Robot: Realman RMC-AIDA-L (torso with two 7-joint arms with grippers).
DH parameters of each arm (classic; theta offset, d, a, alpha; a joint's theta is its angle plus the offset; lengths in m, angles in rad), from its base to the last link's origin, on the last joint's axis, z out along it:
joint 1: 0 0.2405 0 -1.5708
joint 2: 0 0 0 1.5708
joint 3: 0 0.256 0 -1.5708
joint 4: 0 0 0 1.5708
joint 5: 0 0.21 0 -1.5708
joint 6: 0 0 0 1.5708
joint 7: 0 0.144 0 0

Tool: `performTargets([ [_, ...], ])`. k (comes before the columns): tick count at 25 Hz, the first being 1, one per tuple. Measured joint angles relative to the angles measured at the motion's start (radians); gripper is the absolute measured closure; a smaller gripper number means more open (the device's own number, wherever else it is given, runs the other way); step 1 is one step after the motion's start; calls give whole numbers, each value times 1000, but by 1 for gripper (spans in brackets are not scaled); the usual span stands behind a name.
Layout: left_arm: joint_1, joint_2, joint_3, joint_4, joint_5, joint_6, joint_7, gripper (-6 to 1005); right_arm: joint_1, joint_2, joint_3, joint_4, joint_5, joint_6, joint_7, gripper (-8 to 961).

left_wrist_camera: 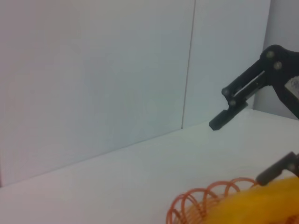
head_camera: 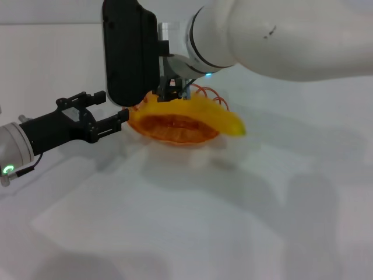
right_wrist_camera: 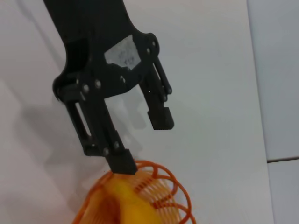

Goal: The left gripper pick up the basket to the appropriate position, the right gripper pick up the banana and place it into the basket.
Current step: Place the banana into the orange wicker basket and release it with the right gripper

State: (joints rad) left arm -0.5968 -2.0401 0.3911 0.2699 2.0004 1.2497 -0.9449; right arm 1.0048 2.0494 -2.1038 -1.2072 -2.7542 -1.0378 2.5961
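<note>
Right hand [right_wrist_camera: 142, 142] fingers spread, pointing down; left hand [head_camera: 111, 114] open, reaching sideways.

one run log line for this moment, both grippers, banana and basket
stage: banana just released | long yellow banana: dropping into orange wire basket, end overhanging rim | right gripper: open above basket | left gripper: open at basket's edge

Banana dropping into the basket

The yellow banana [head_camera: 195, 115] is dropping into the shallow orange wire basket [head_camera: 175, 131], its right end jutting past the looped rim; the basket sits on the white surface [head_camera: 192, 221].
</note>
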Motion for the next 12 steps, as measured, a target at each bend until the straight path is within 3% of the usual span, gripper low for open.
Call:
performTargets([
  [6,0,0,0,0,0,-8,0,246,-8,0,-10,-23,-3,2,1,209],
  [12,6,0,0,0,0,-21,0,246,-94,-10,46,-158,-3,-20,-22,126],
])
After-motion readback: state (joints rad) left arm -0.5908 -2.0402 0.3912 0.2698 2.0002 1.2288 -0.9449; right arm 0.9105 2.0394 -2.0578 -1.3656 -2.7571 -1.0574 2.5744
